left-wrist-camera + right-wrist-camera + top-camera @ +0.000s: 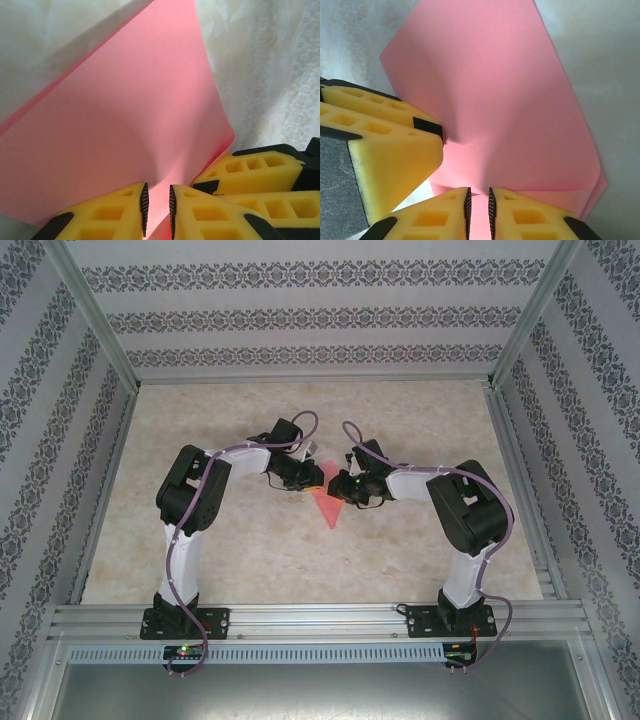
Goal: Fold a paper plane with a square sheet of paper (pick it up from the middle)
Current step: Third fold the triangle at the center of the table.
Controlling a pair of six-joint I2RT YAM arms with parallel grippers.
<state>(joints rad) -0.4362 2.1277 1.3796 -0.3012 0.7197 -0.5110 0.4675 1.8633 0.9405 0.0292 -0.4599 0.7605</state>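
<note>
**Top view:** L arm (190,490) rises from its base at the near-left edge. Its elbow is bent and the forearm reaches right and far toward mid table (250,540). R arm (465,505) mirrors it from the near-right base, forearm reaching left. Left gripper (312,483) and right gripper (338,485) meet tip to tip, v. close together. The sheet of paper (326,508) sits betw/under them. It's pink-red and reads as a triangle w/ its point toward the near edge.

**Left wrist view:** left gripper (157,205) has its jaws nearly together, just a thin slit betw the black pads. The sheet of paper (125,125) runs down into that slit, but it's not clamped on the paper. The sheet spreads away from the pads as a broad pink face w/ a soft buckle above the jaws. The right gripper's yellow fingers (250,172) are just beside, at the sheet's right edge.

**Right wrist view:** right gripper (479,205) is the same: jaws nearly closed, pink sheet of paper (500,100) visible in the slit, not pinched. The left gripper's fingers (385,135) are at left, tips against the sheet. At the near-right corner two layers show, one just offset from the other, so the sheet is folded over.
</note>
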